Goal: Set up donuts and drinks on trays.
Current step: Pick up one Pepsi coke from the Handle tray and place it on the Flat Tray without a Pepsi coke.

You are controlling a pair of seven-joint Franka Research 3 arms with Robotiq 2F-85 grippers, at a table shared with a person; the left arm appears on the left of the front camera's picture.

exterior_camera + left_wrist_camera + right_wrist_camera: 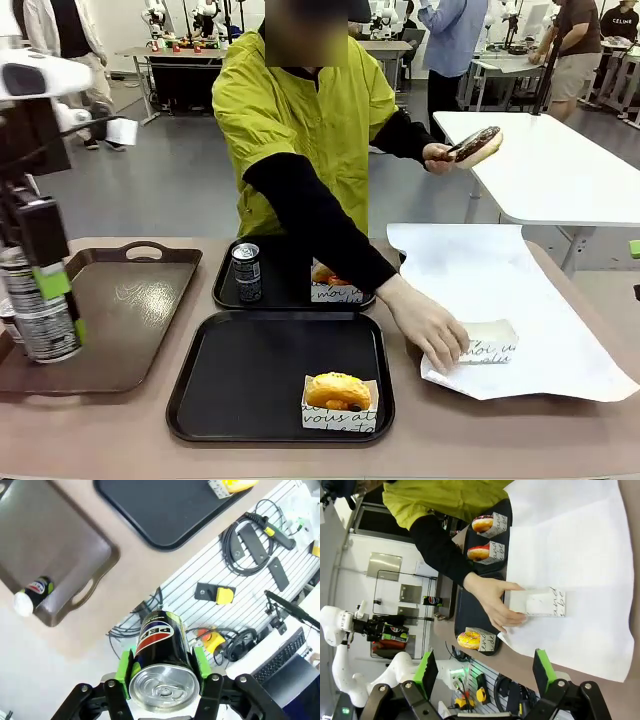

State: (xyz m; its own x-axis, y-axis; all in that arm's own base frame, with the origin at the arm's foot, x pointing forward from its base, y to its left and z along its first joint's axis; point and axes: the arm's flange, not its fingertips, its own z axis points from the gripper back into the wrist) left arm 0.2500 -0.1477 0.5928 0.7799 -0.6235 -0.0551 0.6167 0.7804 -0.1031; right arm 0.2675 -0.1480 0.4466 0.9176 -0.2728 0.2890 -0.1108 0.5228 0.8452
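Holding, left tool (162,687): clamped by its green pads on a black Pepsi can (161,652), lifted above the brown tray (120,330) at the desk's left edge.
Right tool (485,672): jaws spread wide with nothing between them, high over the desk's right side.
Near black tray (250,375): lies at the desk's front edge; one yellow donut (338,391) in its printed sleeve sits in the front right corner, the remaining floor bare.
Far black tray (285,290): just behind the near one, rims almost touching; a dark grey can (246,272) stands upright at its left part, sleeved donuts (483,537) sit at its right, partly hidden by the person's arm in the front view.
Brown tray: a second Pepsi can (36,591) seems to rest in it, blurred in the left wrist view.
White paper sheet (520,300): covers the desk's right side, its front corner near the edge.
Person's hands: one hand (430,325) presses an empty sleeve (490,340) on the sheet; the other holds a chocolate donut (480,145) aloft.
Open room: bare desk strip (450,440) between near tray and sheet.
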